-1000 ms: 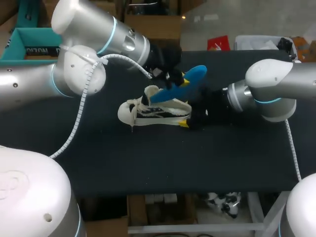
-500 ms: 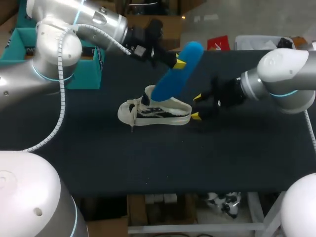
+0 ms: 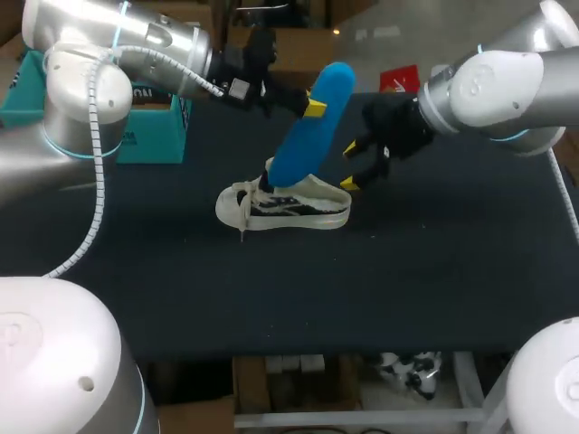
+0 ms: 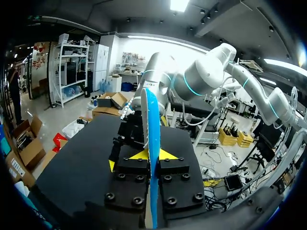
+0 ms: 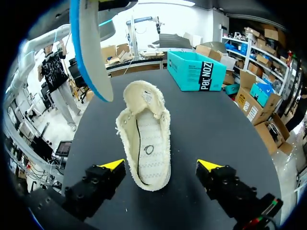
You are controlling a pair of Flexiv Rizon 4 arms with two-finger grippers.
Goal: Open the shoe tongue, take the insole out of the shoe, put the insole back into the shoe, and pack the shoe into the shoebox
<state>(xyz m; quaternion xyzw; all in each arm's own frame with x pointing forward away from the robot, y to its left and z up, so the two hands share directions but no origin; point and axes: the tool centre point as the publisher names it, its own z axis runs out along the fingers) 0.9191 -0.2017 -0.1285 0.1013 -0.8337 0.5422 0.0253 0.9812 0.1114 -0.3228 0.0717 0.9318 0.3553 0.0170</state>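
Observation:
A white shoe [image 3: 285, 206] with dark stripes stands upright on the black table, toe to the left. The blue insole [image 3: 312, 122] hangs tilted above it, its lower end near the shoe's opening. My left gripper [image 3: 310, 106] is shut on the insole's upper part; in the left wrist view the insole [image 4: 152, 139] stands edge-on between the yellow tips of that gripper [image 4: 152, 155]. My right gripper [image 3: 348, 167] stands open just behind the heel, holding nothing. In the right wrist view the shoe [image 5: 146, 143] lies ahead of the open gripper [image 5: 160, 166], with the insole [image 5: 88, 52] above it.
A teal shoebox [image 3: 145, 127] sits at the table's back left, also in the right wrist view as the shoebox [image 5: 196, 69] beyond the shoe. The black tabletop [image 3: 407, 271] stretches bare in front of and to the right of the shoe.
My left arm has lifted the insole up and back, out of the shoe. My right gripper has drawn away from the heel, rising toward the back, still open.

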